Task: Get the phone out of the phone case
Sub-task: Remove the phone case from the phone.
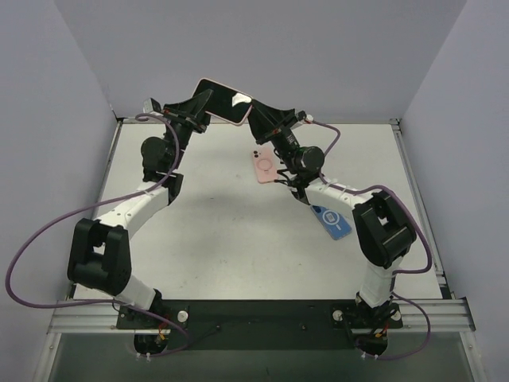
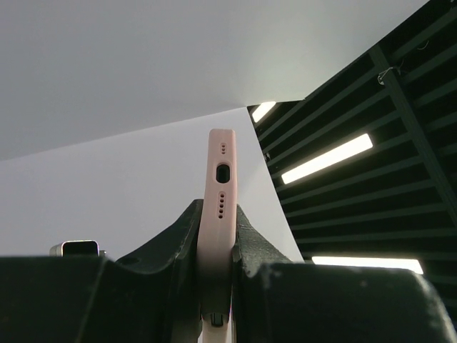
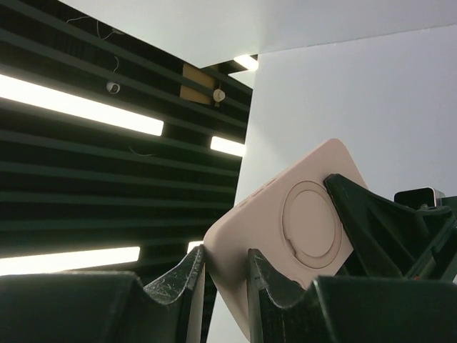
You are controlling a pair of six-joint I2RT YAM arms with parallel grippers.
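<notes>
A phone in a pink case (image 1: 223,100) is held in the air above the far side of the table, its dark screen (image 1: 240,99) facing up. My left gripper (image 1: 208,104) is shut on its left end; in the left wrist view the case's bottom edge (image 2: 221,179), with port and speaker holes, stands clamped between the black fingers (image 2: 178,243). My right gripper (image 1: 253,113) is shut on the right corner; the right wrist view shows the case's back with its round ring (image 3: 308,223) and the corner pinched between my gripper (image 3: 226,263).
A second pink case (image 1: 265,165) lies on the white table (image 1: 238,239) below the right wrist. A blue case (image 1: 332,221) lies by the right arm's forearm. Grey walls close in at left, back and right.
</notes>
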